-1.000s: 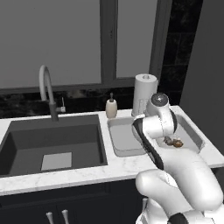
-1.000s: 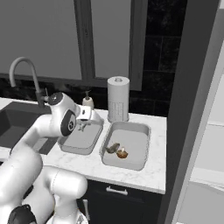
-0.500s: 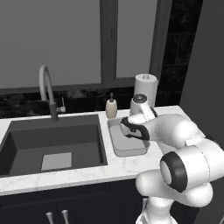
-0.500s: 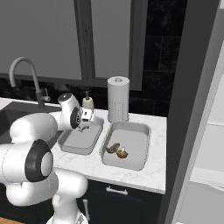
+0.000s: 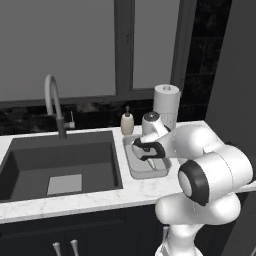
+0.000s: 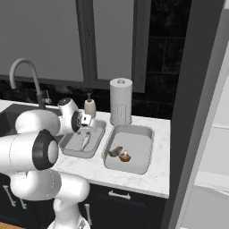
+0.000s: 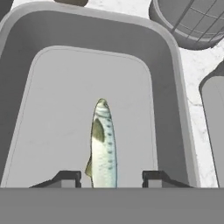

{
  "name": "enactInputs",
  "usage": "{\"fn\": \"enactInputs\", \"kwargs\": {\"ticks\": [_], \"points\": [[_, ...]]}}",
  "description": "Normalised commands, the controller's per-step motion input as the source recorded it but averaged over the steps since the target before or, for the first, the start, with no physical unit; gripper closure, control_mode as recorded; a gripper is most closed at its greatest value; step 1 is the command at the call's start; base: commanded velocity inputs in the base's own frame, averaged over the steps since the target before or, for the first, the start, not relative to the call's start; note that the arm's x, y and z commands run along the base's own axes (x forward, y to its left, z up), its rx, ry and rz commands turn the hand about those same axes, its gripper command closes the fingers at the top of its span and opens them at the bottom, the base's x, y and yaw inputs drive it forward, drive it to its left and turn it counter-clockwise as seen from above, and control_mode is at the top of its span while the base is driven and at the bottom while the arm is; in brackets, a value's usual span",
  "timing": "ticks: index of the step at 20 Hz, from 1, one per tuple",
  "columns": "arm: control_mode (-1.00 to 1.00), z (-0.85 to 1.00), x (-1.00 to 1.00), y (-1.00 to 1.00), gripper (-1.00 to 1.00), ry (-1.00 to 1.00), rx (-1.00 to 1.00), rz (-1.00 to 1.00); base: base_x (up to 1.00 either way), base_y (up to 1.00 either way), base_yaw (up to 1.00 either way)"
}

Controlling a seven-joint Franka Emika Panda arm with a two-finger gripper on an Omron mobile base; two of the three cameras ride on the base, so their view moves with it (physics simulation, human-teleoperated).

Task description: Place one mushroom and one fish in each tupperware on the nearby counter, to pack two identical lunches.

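Counter (image 6: 152, 176); gripper (image 7: 111, 178) over tupperware (image 7: 170, 78) fish (image 7: 104, 142).

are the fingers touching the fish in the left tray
Apart. The hand view shows tray floor between the fish and each of the fingers.

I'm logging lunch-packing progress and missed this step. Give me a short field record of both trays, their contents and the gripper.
tray by the sink: holds one fish, lying flat on its floor
tray by the paper towel: holds a mushroom beside a second fish
gripper: above the sink-side tray, jaws open either side of the fish's body, not gripping
missing: no mushroom seen in the sink-side tray
paper towel roll: upright behind the trays
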Motion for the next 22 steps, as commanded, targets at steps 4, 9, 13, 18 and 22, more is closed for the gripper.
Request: {"fn": "enactInputs", "kwargs": {"ticks": [4,9,13,18,22], "points": [[-1.00,0.18,0.00,0.01,-1.00,0.00,0.00,-0.01,0.00,0.00,0.00],[-1.00,0.96,-0.75,0.00,-1.00,-0.03,0.01,0.00,0.00,0.00,0.00],[-1.00,1.00,-1.00,0.00,-1.00,-0.23,0.08,0.00,0.00,0.00,0.00],[-1.00,0.40,-0.64,-0.14,-1.00,-0.13,0.09,0.00,0.00,0.00,0.00],[1.00,0.02,-0.71,-0.10,-1.00,-0.15,0.02,0.00,-0.25,-0.06,0.00]]}}
